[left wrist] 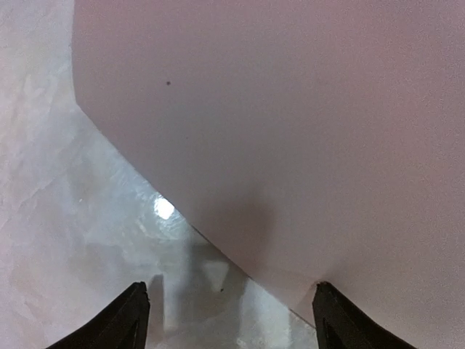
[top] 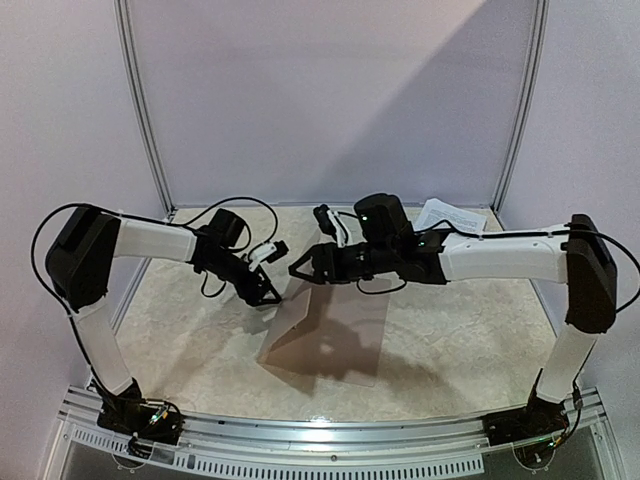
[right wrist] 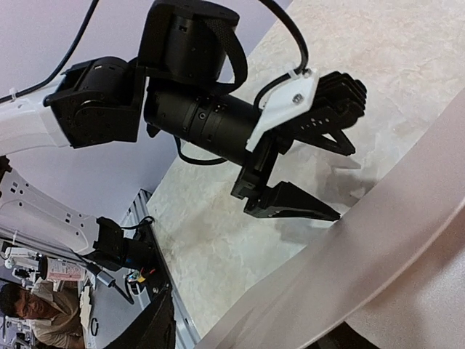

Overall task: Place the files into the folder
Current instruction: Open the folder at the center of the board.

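— Now, the counter [top: 200, 340]: where's the folder [top: 335, 340]?
— Centre, long axis near-to-far, left cover tented up.
— And the files [top: 450, 214]?
— Far right corner, beyond the right arm, which is nearer them. Left pincer [top: 268, 296] is wide at the cover's edge. Right pincer [top: 303, 266]: open, gripping nothing. Print unreadable.

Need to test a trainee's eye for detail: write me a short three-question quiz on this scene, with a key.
1. True or false: the folder lies shut flat on the table.
2. Where is the printed sheet? A) at the table's far right corner B) inside the folder C) hanging off the near edge
3. Fill in: the left gripper has its fingers ___.
Key: 1 false, its tan cover is raised on the left arm's side; 2 A; 3 open.
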Controlling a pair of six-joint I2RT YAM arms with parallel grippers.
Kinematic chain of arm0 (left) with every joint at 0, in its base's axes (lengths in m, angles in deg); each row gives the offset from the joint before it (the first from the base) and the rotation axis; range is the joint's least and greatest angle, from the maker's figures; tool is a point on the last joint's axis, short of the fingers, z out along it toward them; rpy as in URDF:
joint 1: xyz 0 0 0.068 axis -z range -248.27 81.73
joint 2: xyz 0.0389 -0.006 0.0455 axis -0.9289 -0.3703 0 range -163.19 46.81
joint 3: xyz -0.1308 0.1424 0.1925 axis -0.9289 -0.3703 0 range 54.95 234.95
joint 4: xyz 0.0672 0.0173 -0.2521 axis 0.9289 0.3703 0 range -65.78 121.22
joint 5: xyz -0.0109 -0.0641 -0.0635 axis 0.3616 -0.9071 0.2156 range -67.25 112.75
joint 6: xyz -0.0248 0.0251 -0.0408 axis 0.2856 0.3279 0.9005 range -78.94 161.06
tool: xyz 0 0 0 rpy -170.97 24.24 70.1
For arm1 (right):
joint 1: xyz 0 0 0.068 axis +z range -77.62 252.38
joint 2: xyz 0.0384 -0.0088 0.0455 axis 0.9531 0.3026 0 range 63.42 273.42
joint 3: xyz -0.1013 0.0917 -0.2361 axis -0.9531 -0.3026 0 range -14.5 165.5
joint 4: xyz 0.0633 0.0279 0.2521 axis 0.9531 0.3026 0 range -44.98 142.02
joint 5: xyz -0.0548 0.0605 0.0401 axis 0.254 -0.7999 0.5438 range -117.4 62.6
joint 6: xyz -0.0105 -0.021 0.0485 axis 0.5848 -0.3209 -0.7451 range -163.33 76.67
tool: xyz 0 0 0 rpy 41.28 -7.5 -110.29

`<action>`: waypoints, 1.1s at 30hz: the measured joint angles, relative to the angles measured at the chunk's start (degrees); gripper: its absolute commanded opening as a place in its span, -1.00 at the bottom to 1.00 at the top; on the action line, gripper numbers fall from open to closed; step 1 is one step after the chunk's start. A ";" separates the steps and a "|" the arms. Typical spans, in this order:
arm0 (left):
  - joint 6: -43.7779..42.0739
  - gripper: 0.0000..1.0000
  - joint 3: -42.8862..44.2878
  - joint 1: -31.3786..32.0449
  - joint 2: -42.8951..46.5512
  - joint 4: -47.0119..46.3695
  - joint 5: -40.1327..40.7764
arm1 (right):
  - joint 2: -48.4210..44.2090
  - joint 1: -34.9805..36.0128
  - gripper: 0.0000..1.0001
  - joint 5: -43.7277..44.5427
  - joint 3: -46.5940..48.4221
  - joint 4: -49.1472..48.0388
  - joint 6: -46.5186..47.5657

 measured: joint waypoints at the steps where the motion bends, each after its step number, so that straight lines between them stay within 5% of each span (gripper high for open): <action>1: 0.31 0.61 0.00 -1.55 0.07 0.39 -1.53 | 1.53 0.09 0.22 -0.02 0.96 -1.14 -0.20; 10: 2.29 0.59 -0.07 -14.10 0.13 1.62 -11.30 | 16.68 4.76 0.48 0.37 16.20 -4.61 1.66; 26: 6.14 0.58 0.79 -15.19 -8.50 4.00 -26.75 | 21.49 8.24 0.98 7.89 18.58 -20.57 1.79; 33: 5.49 0.82 0.81 -18.05 -8.50 8.15 -30.97 | 22.62 7.80 0.98 11.74 19.47 -23.96 1.46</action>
